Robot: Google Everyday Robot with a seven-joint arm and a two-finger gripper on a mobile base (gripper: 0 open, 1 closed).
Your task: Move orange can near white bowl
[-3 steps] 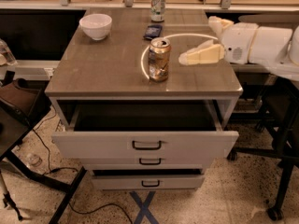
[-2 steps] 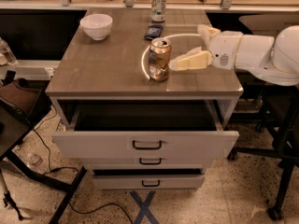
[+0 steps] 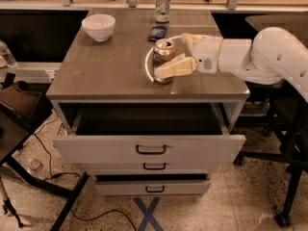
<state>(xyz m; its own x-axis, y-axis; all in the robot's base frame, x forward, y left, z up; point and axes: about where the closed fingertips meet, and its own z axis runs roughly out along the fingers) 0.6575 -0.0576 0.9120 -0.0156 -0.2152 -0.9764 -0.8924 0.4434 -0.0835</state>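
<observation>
The orange can stands upright on the wooden cabinet top, right of centre near the front. The white bowl sits at the back left of the top, well apart from the can. My gripper reaches in from the right on a white arm. It is open, with one pale finger in front of the can and the other behind it to the right. The front finger hides the can's lower right side.
A white-and-green can stands at the back edge and a small dark flat object lies in front of it. A white cable loop curves by the orange can. The top drawer is pulled out.
My gripper has moved left across the top to the orange can, and its fingers now lie on either side of it. The can and bowl have not moved.
</observation>
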